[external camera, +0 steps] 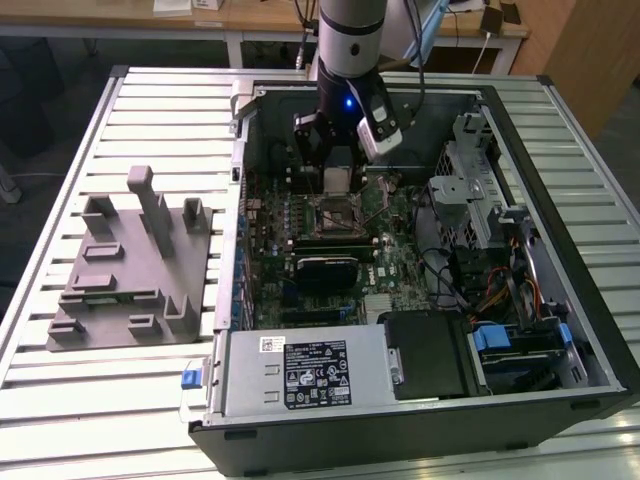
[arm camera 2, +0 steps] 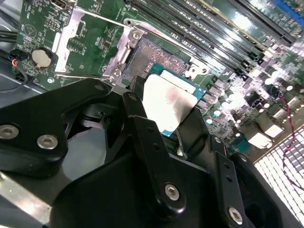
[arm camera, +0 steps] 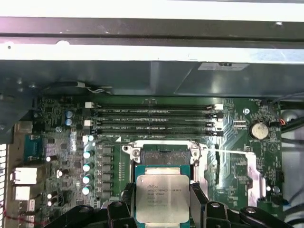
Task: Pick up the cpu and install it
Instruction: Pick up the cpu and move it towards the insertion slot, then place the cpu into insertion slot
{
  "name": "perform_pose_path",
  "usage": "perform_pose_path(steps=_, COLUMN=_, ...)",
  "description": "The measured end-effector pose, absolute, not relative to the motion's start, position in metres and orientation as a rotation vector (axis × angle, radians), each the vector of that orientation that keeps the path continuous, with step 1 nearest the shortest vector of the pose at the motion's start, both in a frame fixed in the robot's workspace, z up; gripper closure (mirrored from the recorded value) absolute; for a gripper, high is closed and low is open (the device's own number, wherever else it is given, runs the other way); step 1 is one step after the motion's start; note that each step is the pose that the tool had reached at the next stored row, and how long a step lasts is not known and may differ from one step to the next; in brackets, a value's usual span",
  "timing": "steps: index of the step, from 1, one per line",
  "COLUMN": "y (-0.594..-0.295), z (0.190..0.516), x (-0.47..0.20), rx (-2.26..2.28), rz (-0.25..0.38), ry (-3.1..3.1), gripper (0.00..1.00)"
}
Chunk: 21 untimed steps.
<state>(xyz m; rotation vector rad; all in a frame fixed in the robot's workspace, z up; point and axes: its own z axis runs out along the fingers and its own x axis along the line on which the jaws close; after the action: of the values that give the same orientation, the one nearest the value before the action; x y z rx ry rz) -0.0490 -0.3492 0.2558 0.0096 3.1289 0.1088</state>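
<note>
The cpu [external camera: 337,180] is a thin square chip with a pale silver top, and my gripper [external camera: 337,186] is shut on its two opposite edges. It hangs a little above the motherboard inside the open computer case. In the first wrist view the cpu [arm camera: 162,198] sits between black fingers [arm camera: 197,202], just short of the open socket [arm camera: 164,156]. In the second wrist view the cpu [arm camera 2: 168,100] hovers tilted beside the socket [arm camera 2: 151,59], whose contact field is bare. The socket [external camera: 338,215] lies just below the gripper in the exterior view.
The socket's metal load plate [arm camera: 244,166] is swung open to one side. Memory slots [arm camera: 154,121] run along the socket. A grey fixture block [external camera: 130,265] rests on the slatted table at the exterior view's left. Case walls [external camera: 240,200], power supply [external camera: 300,375] and drive cage [external camera: 480,200] surround the board.
</note>
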Motion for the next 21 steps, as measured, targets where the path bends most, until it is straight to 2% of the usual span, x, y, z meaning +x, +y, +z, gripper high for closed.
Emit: perform_pose_path(steps=21, y=-0.3485, z=0.2537, x=-0.0488, rx=0.010, rz=0.109, ry=3.129, gripper=0.46)
